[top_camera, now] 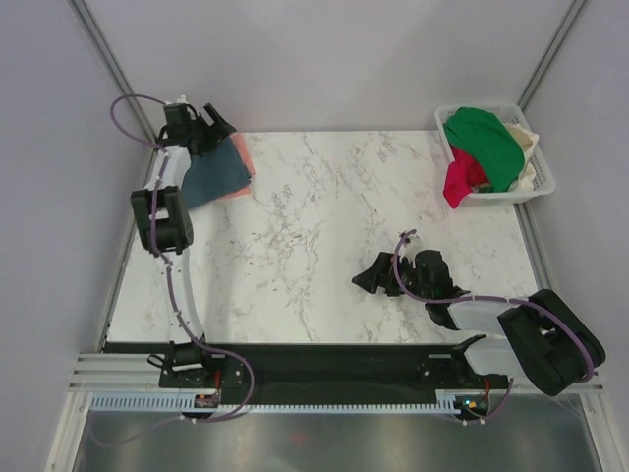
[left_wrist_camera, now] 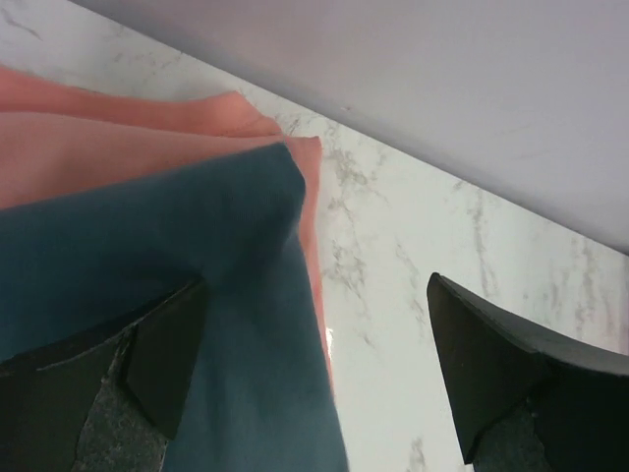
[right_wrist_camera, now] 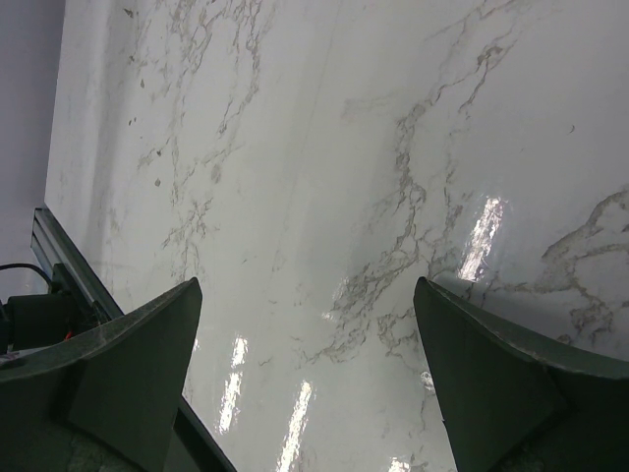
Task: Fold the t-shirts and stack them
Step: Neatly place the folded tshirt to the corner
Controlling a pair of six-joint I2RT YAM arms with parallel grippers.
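Marbled white table (top_camera: 324, 226), grey-veined, boxed in by pale grey walls. At the far left corner, two folded t-shirts in one stack: slate-blue t-shirt (top_camera: 214, 179) on top, salmon-pink t-shirt (top_camera: 242, 155) underneath, showing only as a strip along the far and right edges. From the left wrist view, slate-blue t-shirt (left_wrist_camera: 147, 246) lying over salmon-pink t-shirt (left_wrist_camera: 98, 147), with pink layers peeking out past the blue corner and bare marble beyond.

Left fingers (top_camera: 208, 128) over the far end of the stack, spread wide, pinching nothing. Close up, one of the left fingers (left_wrist_camera: 162, 364) above the blue cloth, the other above bare table just beside the stack's edge. Touching the cloth or not: cannot tell.

Right fingers (top_camera: 373, 275) low over open marble right of the table's middle, well apart from the stack. Likewise spread wide, nothing between them. Between the right fingers (right_wrist_camera: 138, 374) in the wrist view, only veined table and glare.

White basket (top_camera: 543, 184) at the far right corner, holding a green garment (top_camera: 482, 143) on top, a red garment (top_camera: 458, 184) hanging toward its left side, and a cream garment (top_camera: 528, 147) at its right.
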